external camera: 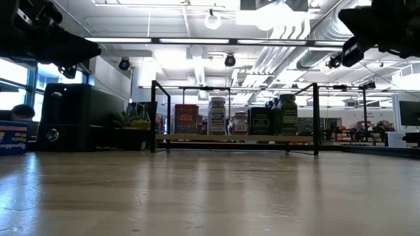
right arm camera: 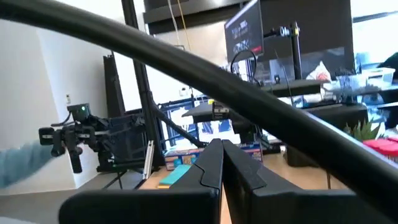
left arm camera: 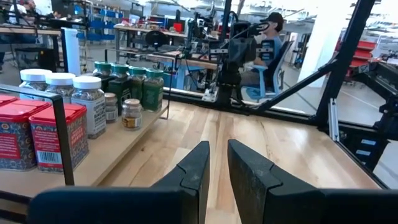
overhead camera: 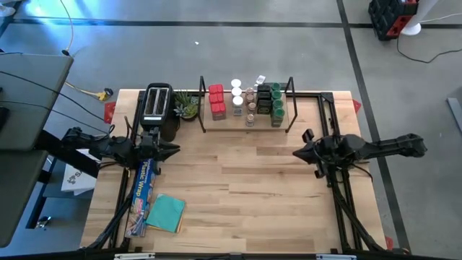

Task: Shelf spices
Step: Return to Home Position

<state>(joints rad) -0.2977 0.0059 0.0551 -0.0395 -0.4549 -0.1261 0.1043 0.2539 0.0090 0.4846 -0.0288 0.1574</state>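
Note:
The shelf (overhead camera: pixel 245 119), a low wooden board in a black wire frame, stands at the table's far middle. The spices stand on it in rows: red tins (overhead camera: pixel 216 102) at its left end, white-lidded jars (overhead camera: pixel 237 90), small brownish jars (overhead camera: pixel 251 108), and dark green-lidded jars (overhead camera: pixel 276 101) at its right end. My left gripper (overhead camera: pixel 175 150) hovers level at the table's left, near the shelf's left end. Its fingers (left arm camera: pixel 193 168) stand a narrow gap apart with nothing between them. My right gripper (overhead camera: pixel 294 153) hovers at the right, shut and holding nothing (right arm camera: pixel 222 158).
A black toaster (overhead camera: pixel 157 103) and a small plant (overhead camera: pixel 186 105) stand left of the shelf. A long blue plastic wrap box (overhead camera: pixel 143 189) and a teal cloth (overhead camera: pixel 167 213) lie at the near left. Bare wood (overhead camera: pixel 245 180) spans the middle. A person (left arm camera: pixel 270 37) sits beyond the table.

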